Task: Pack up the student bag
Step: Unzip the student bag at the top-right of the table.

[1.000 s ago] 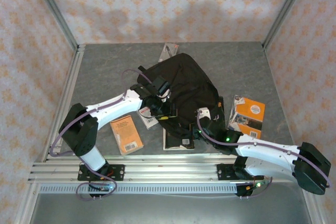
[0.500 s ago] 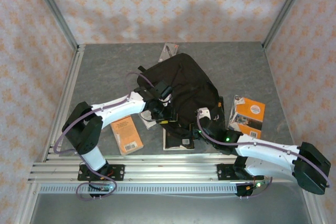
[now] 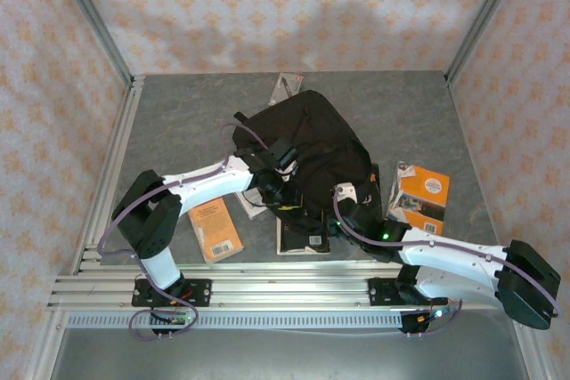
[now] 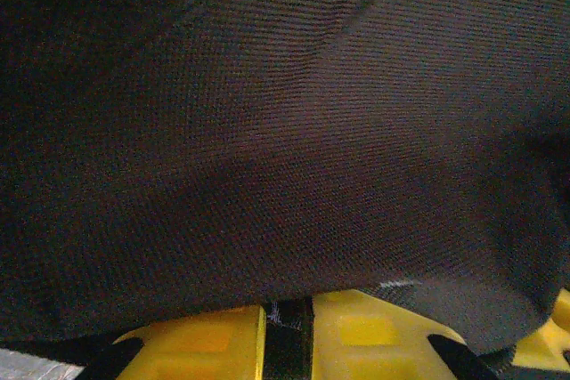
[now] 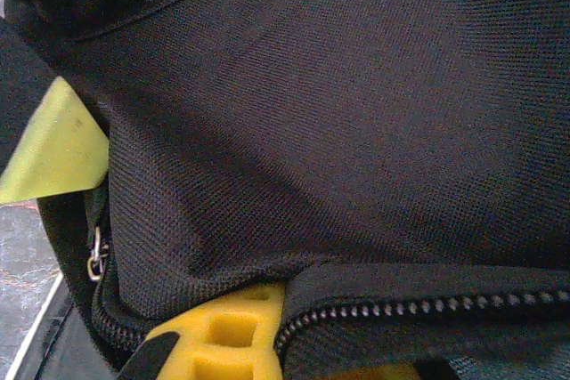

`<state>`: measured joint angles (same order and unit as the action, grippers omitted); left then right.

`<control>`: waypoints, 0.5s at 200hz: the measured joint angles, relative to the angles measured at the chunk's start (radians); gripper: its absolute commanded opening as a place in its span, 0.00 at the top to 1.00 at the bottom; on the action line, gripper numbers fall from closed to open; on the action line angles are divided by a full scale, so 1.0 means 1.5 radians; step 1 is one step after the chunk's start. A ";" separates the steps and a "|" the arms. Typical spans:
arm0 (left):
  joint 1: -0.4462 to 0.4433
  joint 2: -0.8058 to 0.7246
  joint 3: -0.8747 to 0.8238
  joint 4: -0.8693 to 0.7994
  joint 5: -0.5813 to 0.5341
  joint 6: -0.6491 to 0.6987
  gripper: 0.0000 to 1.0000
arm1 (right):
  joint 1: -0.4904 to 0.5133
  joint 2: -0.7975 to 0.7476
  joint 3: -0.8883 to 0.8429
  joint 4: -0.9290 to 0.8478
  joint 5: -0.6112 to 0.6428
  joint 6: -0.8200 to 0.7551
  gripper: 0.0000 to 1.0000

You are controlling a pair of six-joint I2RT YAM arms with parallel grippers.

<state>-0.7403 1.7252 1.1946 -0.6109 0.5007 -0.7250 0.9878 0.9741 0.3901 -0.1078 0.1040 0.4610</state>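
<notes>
At the zip (image 5: pixel 419 309), right gripper (image 3: pixel 346 195) is pinched together on student bag (image 3: pixel 312 135) fabric. Left gripper (image 3: pixel 285 195) is buried in cloth, jaws nearly shut. Recommend lifting the 2 edges evenly to gape the mouth; bag lies mid-table, long axis judged roughly far-to-near, mouth toward the near edge.

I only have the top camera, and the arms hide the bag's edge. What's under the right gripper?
Observer: The right gripper is shut; student bag fabric drapes over its yellow finger, with zip teeth right beside it.
Operator: Any pull on that zip?
Observer: A small metal ring hangs at the zip's left end, close above the table.
Operator: And the other arm?
Observer: Black fabric lies over the left gripper and its yellow fingers; it's nearly shut; still closing or not, I can't tell.
</notes>
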 measured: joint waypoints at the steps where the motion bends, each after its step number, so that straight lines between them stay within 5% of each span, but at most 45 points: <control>1: 0.000 0.001 0.000 -0.001 -0.002 -0.002 0.92 | 0.000 0.000 0.000 0.000 0.000 0.000 1.00; 16: 0.000 0.005 0.000 -0.004 -0.012 -0.002 1.00 | 0.000 -0.001 0.000 0.000 0.000 0.002 1.00; 100: 0.009 -0.064 0.010 -0.062 -0.101 0.001 1.00 | 0.000 -0.076 -0.002 -0.048 0.008 0.017 1.00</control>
<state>-0.7261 1.6287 1.2102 -0.7040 0.3492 -0.7235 0.9878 0.8604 0.3878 -0.1802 0.1154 0.4862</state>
